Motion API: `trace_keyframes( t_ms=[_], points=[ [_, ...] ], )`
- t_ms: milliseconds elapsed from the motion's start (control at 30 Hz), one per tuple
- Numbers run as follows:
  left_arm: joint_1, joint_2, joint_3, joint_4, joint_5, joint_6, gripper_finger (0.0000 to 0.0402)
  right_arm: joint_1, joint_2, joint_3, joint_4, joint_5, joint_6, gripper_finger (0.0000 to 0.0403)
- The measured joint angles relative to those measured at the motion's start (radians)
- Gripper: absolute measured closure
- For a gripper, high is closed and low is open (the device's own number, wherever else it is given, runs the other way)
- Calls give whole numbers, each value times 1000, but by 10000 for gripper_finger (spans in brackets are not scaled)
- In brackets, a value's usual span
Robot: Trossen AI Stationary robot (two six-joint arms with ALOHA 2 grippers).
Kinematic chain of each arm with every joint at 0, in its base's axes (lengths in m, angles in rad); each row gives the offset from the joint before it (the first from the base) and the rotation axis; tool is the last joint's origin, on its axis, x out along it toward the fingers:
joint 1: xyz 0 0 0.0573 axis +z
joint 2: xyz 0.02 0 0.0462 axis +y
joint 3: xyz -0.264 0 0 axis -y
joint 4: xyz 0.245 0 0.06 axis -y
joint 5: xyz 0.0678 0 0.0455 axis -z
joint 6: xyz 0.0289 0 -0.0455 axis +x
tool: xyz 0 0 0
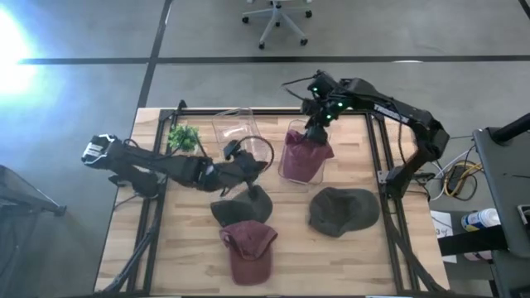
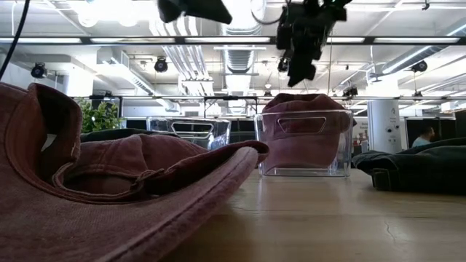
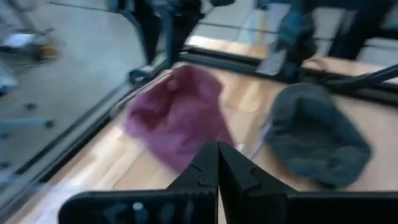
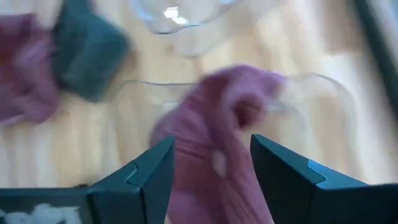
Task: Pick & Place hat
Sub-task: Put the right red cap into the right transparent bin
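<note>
The right gripper [image 1: 317, 124] hangs with fingers apart directly above the maroon hat [image 1: 305, 151], which sits bunched inside the clear bin [image 1: 291, 172]; it looks just dropped there. The left gripper [image 1: 247, 175], fingers together, hovers beside a dark hat [image 1: 245, 204], likely next.

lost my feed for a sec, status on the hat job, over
Right gripper open above the maroon hat in the clear bin. Left gripper shut, empty, over the table's middle. Three caps left on the table. Nothing blocking.
</note>
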Motion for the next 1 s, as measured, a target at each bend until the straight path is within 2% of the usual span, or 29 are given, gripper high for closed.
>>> trace_keyframes(
  t_ms=[100, 200, 300, 433, 633, 767, 1000],
  points=[
    [96, 3, -2, 36, 189, 5, 401, 4, -59, -4, -50, 128, 67, 197],
    [209, 17, -3, 56, 362, -3, 401, 3, -113, -20, -122, 148, 161, 197],
    [325, 34, 1, 80, 459, -12, 401, 4, -158, -53, -216, 171, 262, 197],
    [471, 83, 17, 108, 563, 0, 401, 9, -216, -168, -259, 175, 347, 197],
    [595, 224, 75, 113, 743, 13, 401, 13, -266, -365, -150, 192, 385, 197],
    [617, 325, 130, 96, 790, 91, 401, 12, -258, -428, -92, 190, 397, 197],
    [633, 456, 289, -76, 800, 253, 401, 19, -181, -445, 8, 135, 422, 203]
  ],
)
